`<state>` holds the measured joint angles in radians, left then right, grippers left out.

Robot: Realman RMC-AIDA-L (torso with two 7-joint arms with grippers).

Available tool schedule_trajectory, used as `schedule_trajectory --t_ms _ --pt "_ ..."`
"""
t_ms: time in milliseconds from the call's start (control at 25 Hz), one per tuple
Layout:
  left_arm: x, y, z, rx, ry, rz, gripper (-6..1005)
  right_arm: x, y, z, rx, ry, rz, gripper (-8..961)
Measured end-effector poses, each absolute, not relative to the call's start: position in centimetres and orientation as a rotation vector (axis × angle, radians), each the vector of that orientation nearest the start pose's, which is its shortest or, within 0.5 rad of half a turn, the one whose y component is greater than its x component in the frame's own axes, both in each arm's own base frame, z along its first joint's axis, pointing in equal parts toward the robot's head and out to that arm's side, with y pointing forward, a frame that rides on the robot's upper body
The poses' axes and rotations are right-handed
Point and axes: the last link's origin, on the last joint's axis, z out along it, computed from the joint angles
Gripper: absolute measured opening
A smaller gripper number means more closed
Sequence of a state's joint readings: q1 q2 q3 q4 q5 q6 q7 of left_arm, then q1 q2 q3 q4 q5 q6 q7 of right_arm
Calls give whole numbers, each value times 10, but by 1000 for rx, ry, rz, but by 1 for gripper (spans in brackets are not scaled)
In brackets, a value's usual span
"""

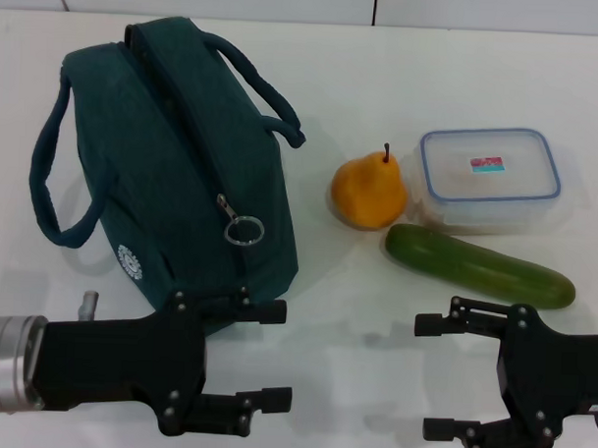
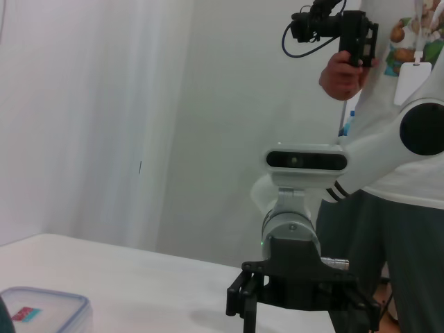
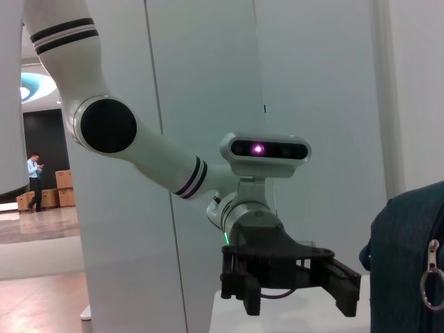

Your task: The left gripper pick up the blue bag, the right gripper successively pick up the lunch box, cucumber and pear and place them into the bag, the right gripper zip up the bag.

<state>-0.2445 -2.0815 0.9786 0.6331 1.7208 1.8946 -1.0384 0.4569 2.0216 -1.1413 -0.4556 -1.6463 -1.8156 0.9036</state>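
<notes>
Two grippers sit at the bottom of my head view, both empty with fingers spread: the left gripper point(image 1: 275, 354) at lower left, the right gripper point(image 1: 433, 376) at lower right. Just above the left one I see the blue bag point(image 1: 173, 170) lying zipped on the white table point(image 1: 354, 334), its ring pull point(image 1: 245, 229) facing me. Right of centre lies the cucumber point(image 1: 479, 266), then the pear point(image 1: 368, 192) standing beside the lunch box point(image 1: 489, 179) at upper right.
</notes>
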Motion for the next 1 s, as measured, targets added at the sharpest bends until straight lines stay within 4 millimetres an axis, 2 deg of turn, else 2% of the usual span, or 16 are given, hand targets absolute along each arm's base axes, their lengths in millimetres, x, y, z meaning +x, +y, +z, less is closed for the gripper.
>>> schedule_trajectory --t_ms 640,760,800,840,1000 --pt "-272 215 -15 -2897 -295 -1101 772 247 255 -30 -2992 38 1063 872" --pt "-267 214 -1 -2854 -262 -1206 772 248 256 -28 -2978 48 1066 871" --pt "-265 216 13 -2782 -261 -1290 772 249 257 -28 -2972 53 1068 871" --pt "-265 216 13 -2782 -261 -1290 771 249 257 -27 -2964 57 1068 871" --pt "-267 230 42 -2619 -331 -1353 771 250 258 -27 -2955 67 1061 871"
